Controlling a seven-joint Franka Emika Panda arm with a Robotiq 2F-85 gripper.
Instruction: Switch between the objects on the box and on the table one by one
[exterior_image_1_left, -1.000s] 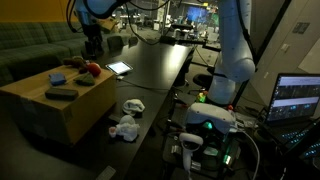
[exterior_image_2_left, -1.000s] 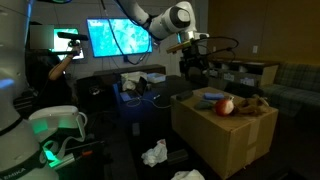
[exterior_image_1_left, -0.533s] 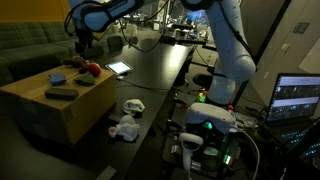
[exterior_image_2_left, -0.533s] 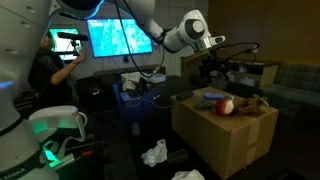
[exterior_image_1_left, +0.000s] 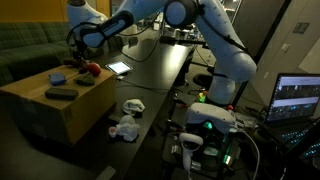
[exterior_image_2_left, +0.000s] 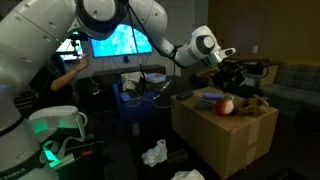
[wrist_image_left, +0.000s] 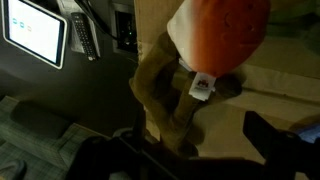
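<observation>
My arm (exterior_image_1_left: 130, 20) had moved across and down a little and now reached over the cardboard box (exterior_image_1_left: 60, 108). My claw (exterior_image_1_left: 73, 57) hung just above the brown plush toy (wrist_image_left: 165, 90) and the red ball (wrist_image_left: 220, 35) on the box top. It was spread wide. The first pickup looked imminent.

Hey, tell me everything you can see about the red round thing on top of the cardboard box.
The red round thing is ball- or fruit-shaped, orange-red and smooth-looking. In an exterior view the red round thing shows a paler patch on one side. It sits on top of the cardboard box, near a corner. In the wrist view it fills the upper right and lies against a brown plush-looking thing; a white tag shows at the red thing's lower edge. Its material cannot be told.
</observation>
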